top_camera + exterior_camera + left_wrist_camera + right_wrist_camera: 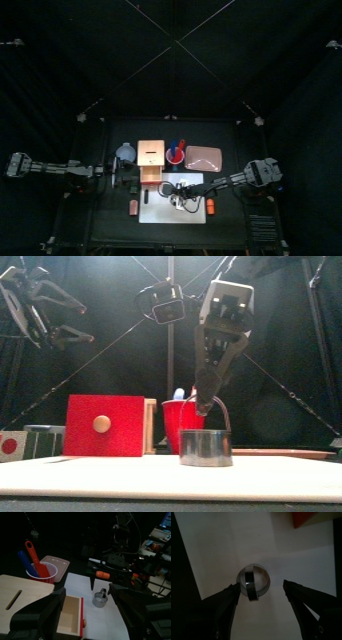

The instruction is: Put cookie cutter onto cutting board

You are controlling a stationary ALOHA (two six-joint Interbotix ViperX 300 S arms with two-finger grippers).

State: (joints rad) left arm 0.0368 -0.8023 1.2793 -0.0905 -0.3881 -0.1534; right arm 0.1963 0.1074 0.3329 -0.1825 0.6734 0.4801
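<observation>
One cutter: metal ring cookie cutter (252, 583) upright on white cutting board (304, 567), free of any grip.
Right gripper (259, 594): jaws wide apart, just above cutter.
Left gripper (87, 607): jaws spread, holding nothing, well apart from cutter.
Behind: red cup (178, 421), red box (107, 426).

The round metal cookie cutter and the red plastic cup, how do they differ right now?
The round metal cookie cutter is short, shiny and grey; the red plastic cup is taller and matte red. The cutter stands empty on the white cutting board; the cup, behind it, holds utensils. Both stand upright.
</observation>
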